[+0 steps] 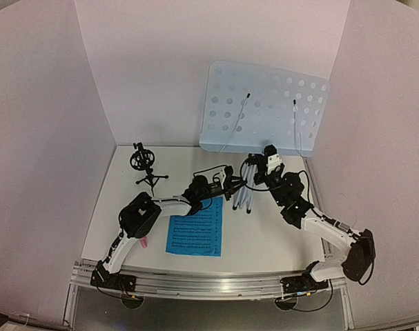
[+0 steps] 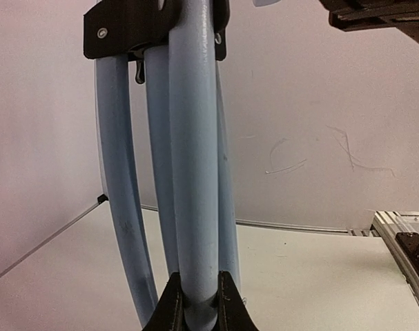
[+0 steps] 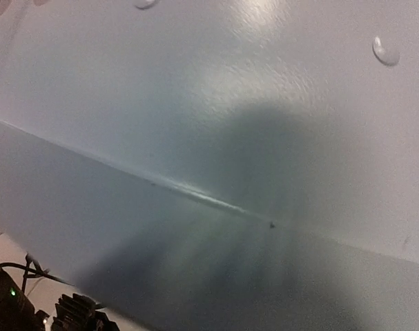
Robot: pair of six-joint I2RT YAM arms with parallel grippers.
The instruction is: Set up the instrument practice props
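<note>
Top external shows the music stand (image 1: 245,193) upright on the surface (image 1: 264,234), legs folded together, likely steadied by both arms so the tripod can be spread. One pale-blue leg (image 2: 195,172) is pinched in the narrow left tool (image 2: 199,307). The right tool (image 1: 256,172) is closed tight beneath the perforated desk (image 1: 264,110), on what I cannot tell; no container is present.
</note>
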